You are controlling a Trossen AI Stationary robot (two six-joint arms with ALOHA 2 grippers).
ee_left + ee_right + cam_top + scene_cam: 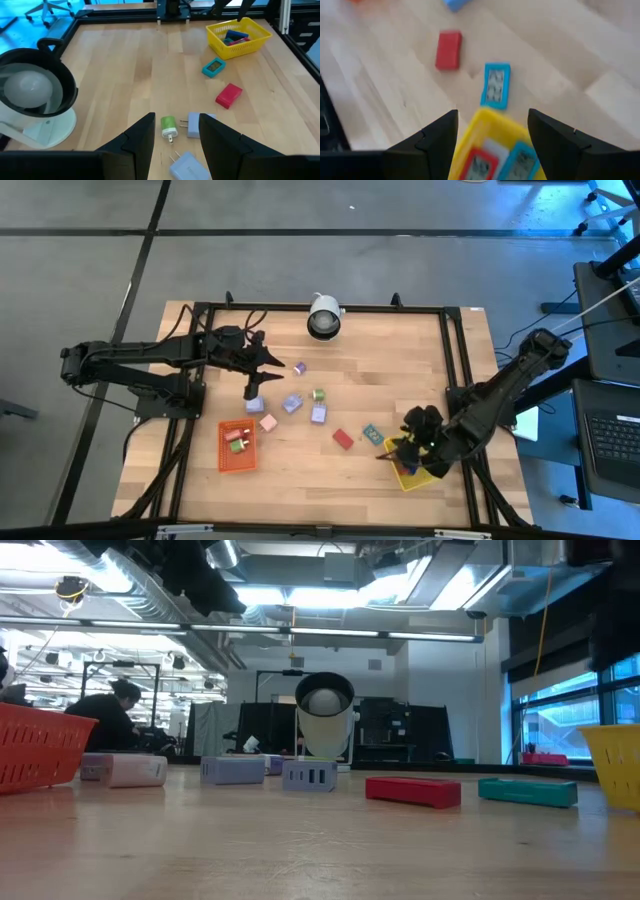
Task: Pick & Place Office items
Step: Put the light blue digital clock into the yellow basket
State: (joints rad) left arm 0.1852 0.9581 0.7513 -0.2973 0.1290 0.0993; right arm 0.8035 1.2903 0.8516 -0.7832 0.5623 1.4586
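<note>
While both grippers [175, 145] [492, 135] gape empty, one red block [343, 439] lies loose.

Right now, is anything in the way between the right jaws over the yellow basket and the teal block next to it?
Nothing visible is. The right gripper hangs, jaws open, over the yellow tray. The teal block lies just beyond the tray's rim, only bare wood around it. The red block sits farther off, to one side.

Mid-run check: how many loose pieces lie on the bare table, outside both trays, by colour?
Lilac pieces: 4
Green piece: 1
Pink piece: 1
Red piece: 1
Teal piece: 1
Total: 8
</note>
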